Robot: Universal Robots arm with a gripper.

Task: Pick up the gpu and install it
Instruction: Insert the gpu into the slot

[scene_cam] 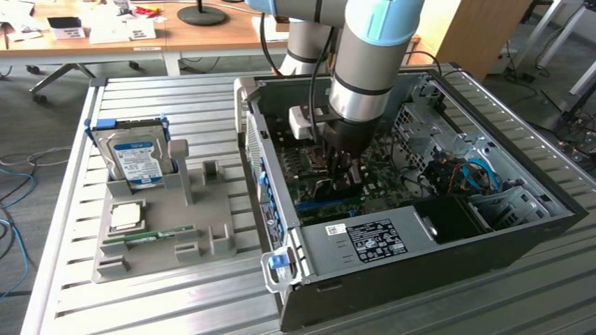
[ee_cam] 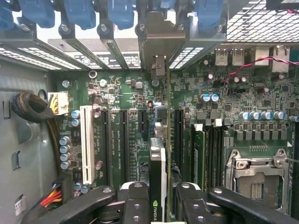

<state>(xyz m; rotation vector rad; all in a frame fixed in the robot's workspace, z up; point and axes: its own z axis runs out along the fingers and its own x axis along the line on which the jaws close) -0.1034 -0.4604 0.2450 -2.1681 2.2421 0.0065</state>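
1. The arm reaches down into the open computer case (scene_cam: pixel 391 251), which lies on its side on the slatted metal tabletop (scene_cam: pixel 167 307).
2. The gripper (ee_cam: pixel 158 205) is partly closed, its black fingers (ee_cam: pixel 135 203) clamped on either side of the gpu (ee_cam: pixel 158 182), which it holds edge-on.
3. The gpu stands upright over the green motherboard (ee_cam: pixel 261 121), its lower edge among the long black expansion slots; whether it is seated in a slot cannot be told.
4. Its silver end bracket (ee_cam: pixel 161 32) sits at the case's rear slot openings, under the row of blue clips (ee_cam: pixel 88 11).
5. On the exterior view's left, a grey holder tray (scene_cam: pixel 158 237) rests on the tabletop, well apart from the gripper.
6. The tray carries a hard drive (scene_cam: pixel 133 157) with a blue-white label standing upright, and a thin green RAM stick (scene_cam: pixel 153 237) lying nearer the camera.
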